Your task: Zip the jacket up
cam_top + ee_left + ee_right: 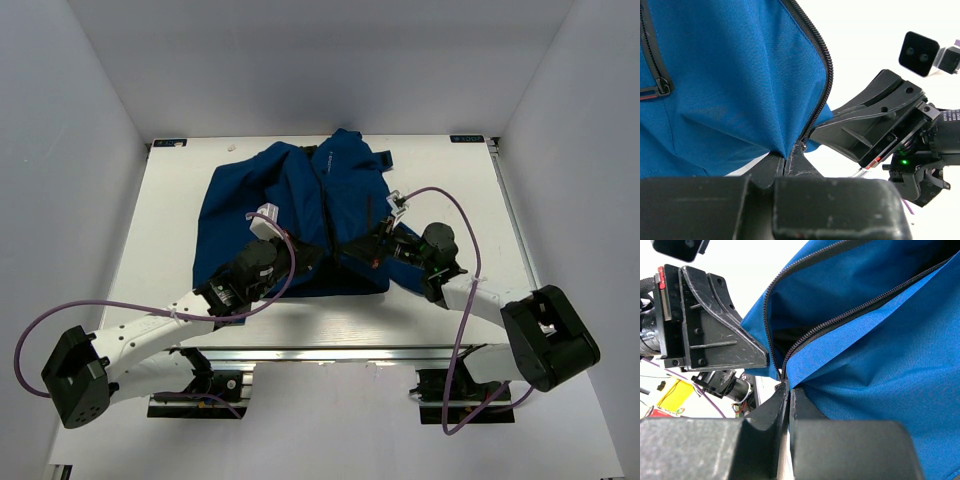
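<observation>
Right up close, the left gripper [786, 161] is pinched tight on the bottom edge of the jacket [300, 215], just where one row of zipper teeth [826, 70] ends. The right gripper [785, 386] is pinched tight too. It holds the bottom corner of the other front flap, where the other row of teeth ends. The two grippers sit almost nose to nose, just beside each other.

The blue jacket lies on the white desk [165, 230]. Its bottom edge is near the arms, and the rest reaches toward the far side. The front is open, and the two rows of teeth run apart from each other above the grippers.

I think the step now is to bring the two bottom ends of the zipper together so they can join. To do it well, both grippers should hold firm and move slowly, so the cloth does not slip out. The two ends should line up side by side, flat and not twisted. Pulling the cloth a little tight would help the teeth lie straight. I cannot see the zipper's slider, so I cannot tell which side it is on.
</observation>
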`<state>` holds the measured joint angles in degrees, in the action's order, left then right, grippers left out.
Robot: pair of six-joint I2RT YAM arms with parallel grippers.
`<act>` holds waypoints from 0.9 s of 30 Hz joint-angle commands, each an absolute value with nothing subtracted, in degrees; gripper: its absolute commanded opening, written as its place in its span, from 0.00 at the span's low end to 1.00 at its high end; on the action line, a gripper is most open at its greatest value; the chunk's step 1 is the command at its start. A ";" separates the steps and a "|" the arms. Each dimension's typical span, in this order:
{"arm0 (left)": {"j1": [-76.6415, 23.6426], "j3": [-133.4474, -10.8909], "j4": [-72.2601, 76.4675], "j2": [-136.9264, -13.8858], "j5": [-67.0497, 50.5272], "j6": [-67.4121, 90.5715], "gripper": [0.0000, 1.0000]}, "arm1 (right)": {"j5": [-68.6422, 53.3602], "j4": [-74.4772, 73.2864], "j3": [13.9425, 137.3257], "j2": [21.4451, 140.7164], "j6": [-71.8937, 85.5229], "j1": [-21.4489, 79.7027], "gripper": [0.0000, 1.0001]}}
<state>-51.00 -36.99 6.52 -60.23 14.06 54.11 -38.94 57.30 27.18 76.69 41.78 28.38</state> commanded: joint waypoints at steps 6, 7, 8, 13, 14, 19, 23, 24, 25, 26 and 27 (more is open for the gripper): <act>-50.98 -37.09 9.05 -59.85 12.30 54.58 0.00 | -38.93 62.75 28.92 77.96 42.63 29.00 0.00; -50.98 -37.09 8.79 -59.85 12.48 54.67 0.00 | -39.02 62.84 28.83 77.96 42.63 28.92 0.00; -51.06 -37.09 8.62 -59.77 12.57 54.67 0.00 | -39.11 62.84 28.65 77.87 42.54 28.92 0.00; -50.98 -37.09 8.17 -58.97 13.36 54.58 0.00 | -38.50 61.61 27.86 76.99 41.84 28.92 0.00; -50.98 -37.00 8.00 -58.97 13.45 54.58 0.00 | -38.50 61.61 27.95 76.91 41.66 28.92 0.00; -50.98 -37.09 7.74 -59.33 13.45 54.58 0.00 | -38.14 61.70 28.04 76.55 41.83 28.92 0.00; -50.98 -37.00 7.47 -59.24 13.62 54.58 0.00 | -37.44 61.26 28.04 75.76 41.84 28.92 0.00; -51.06 -36.91 7.38 -59.24 13.71 54.75 0.00 | -37.53 61.43 28.12 75.67 41.92 28.83 0.00; -50.98 -36.83 7.56 -59.33 13.54 54.67 0.00 | -37.53 61.52 28.21 75.76 42.10 28.92 0.00; -50.98 -36.91 7.38 -59.59 13.45 54.75 0.00 | -37.53 61.78 28.21 75.76 42.45 28.92 0.00; -50.98 -36.91 7.47 -59.59 13.36 54.76 0.00 | -37.62 62.14 28.13 75.67 42.45 28.83 0.00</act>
